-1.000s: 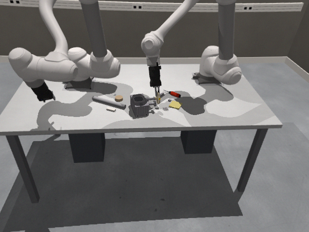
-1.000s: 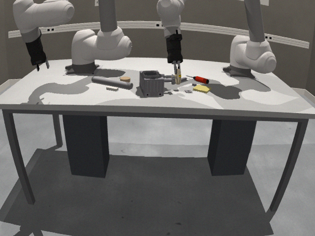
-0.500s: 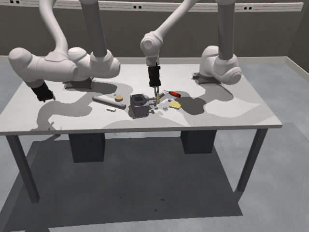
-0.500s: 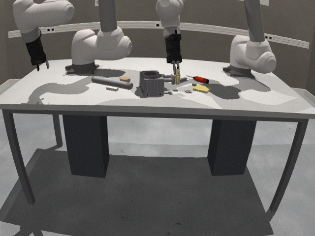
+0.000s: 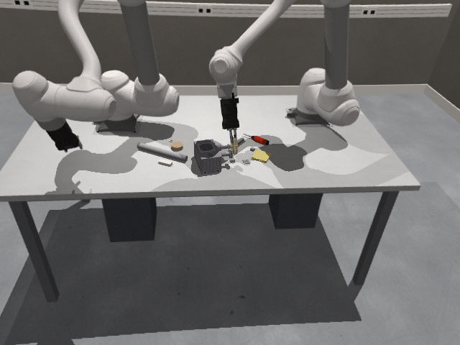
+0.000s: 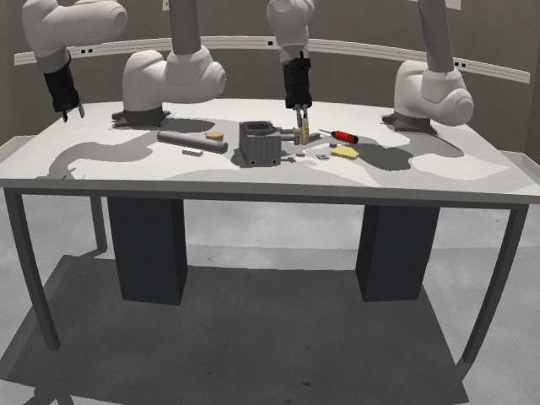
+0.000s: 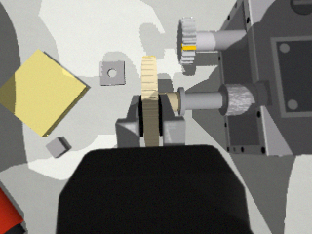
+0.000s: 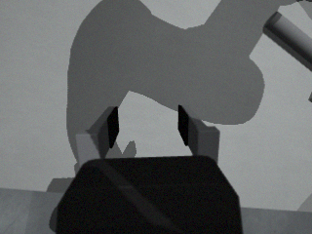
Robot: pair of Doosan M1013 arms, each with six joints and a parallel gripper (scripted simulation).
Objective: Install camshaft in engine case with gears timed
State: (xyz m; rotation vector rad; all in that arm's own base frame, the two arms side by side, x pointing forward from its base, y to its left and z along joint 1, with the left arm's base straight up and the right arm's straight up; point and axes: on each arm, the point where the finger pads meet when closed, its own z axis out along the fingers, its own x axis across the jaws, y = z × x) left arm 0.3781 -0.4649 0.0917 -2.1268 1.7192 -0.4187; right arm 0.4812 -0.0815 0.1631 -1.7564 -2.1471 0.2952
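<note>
The engine case (image 5: 210, 163) (image 6: 260, 148) (image 7: 265, 29) stands upright on the table. My left gripper (image 7: 150, 107) is shut on the camshaft's big tan gear (image 7: 149, 73) (image 6: 305, 132). A yellow mark shows on that gear in the top and exterior views. The camshaft's grey shaft (image 7: 202, 100) points at the case, its end at or inside the bearing (image 7: 237, 99); a long stretch is outside. The small crank gear (image 7: 187, 56) sits nearer the case than the big gear, not meshed; its yellow-marked tooth shows. My right gripper (image 8: 148, 118) (image 5: 73, 148) (image 6: 72, 115) is open and empty, far from the case.
A yellow block (image 5: 261, 156) (image 7: 44, 93), a red screwdriver (image 5: 259, 139) (image 7: 7, 210), a small grey cube (image 7: 58, 147) and a square nut (image 7: 104, 68) lie on the camshaft's side. A grey cylinder (image 5: 161, 152) (image 8: 292, 41), a tan disc (image 5: 177, 146) and a white block (image 5: 164, 162) lie opposite.
</note>
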